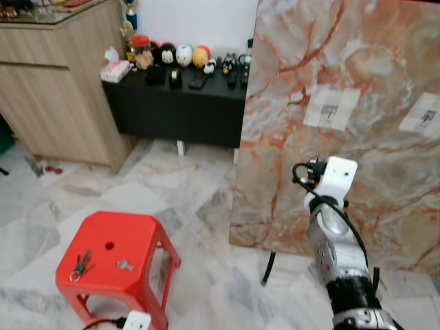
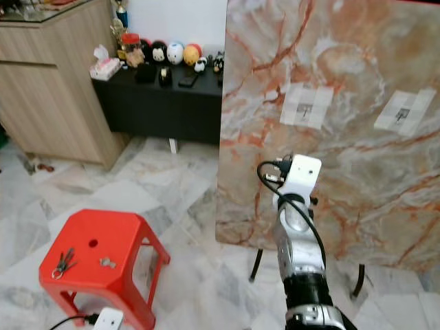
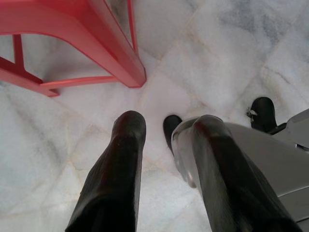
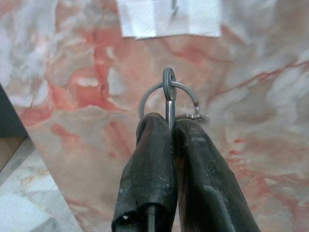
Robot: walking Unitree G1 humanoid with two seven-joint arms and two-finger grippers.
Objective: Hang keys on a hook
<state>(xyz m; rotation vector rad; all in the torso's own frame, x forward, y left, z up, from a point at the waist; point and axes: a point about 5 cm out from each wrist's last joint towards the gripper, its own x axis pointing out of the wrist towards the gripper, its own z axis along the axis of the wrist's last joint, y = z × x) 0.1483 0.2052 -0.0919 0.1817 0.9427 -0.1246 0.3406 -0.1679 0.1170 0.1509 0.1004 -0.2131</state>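
My right gripper (image 4: 169,126) is shut on a key, and its silver ring (image 4: 152,96) sticks up above the fingertips. It is raised in front of an upright marble board (image 1: 357,62), just below a white taped patch (image 4: 145,19) with a small metal hook (image 4: 174,7). The key ring is below the hook and does not touch it. A second patch with a hook (image 1: 421,113) sits further right on the board. A bunch of keys (image 1: 81,265) and a single key (image 1: 124,264) lie on a red stool (image 1: 130,234). My left gripper (image 3: 169,123) hangs open above the floor beside the stool.
The board stands on thin black legs (image 1: 267,268) on a marble floor. A wooden cabinet (image 1: 55,82) stands at the left. A low black table (image 1: 179,110) with figurines runs along the back wall. My own black foot (image 3: 263,112) is on the floor below.
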